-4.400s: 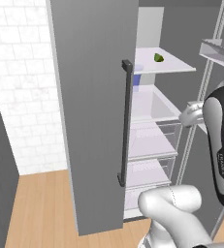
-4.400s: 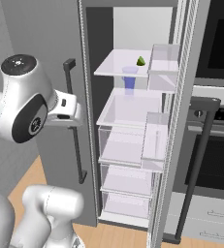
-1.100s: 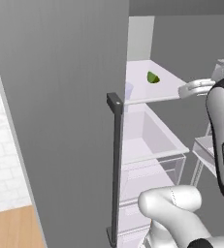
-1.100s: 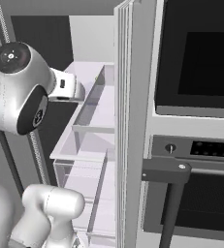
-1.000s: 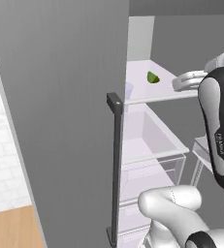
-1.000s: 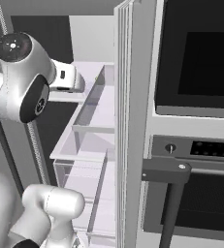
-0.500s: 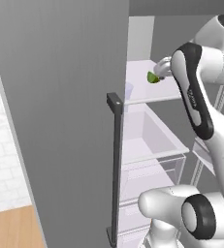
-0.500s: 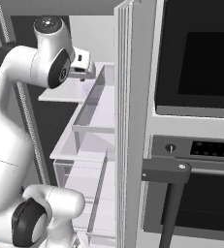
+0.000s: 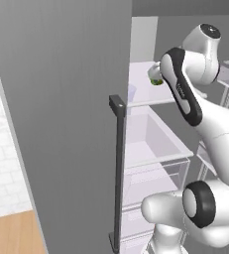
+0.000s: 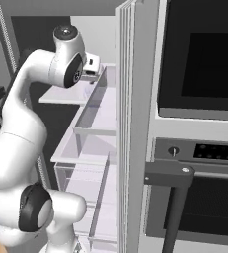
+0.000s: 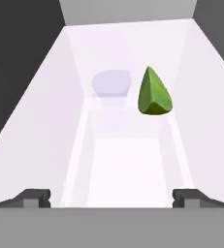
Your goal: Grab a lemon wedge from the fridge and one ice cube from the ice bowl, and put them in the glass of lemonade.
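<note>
Inside the open fridge (image 9: 76,124), the jaws (image 11: 111,196) stand wide apart, holding nothing, over the white shelf (image 11: 125,164), near the lemon wedge (image 11: 153,93).

Readable text: none was made out in any view.
Arm (image 9: 183,94): a short row of tiny pale marks was seen along the dark band of the forearm in the left base view, too small to be read.
Oven control panel (image 10: 209,150): a row of small pale marks was seen on the dark strip, to the right of the round knob (image 10: 173,150), in the right base view; no letter or number could be told.
Fridge (image 9: 61,124): the grey door face and its dark bar handle (image 9: 119,168) were seen plain, with nothing legible on them.
</note>
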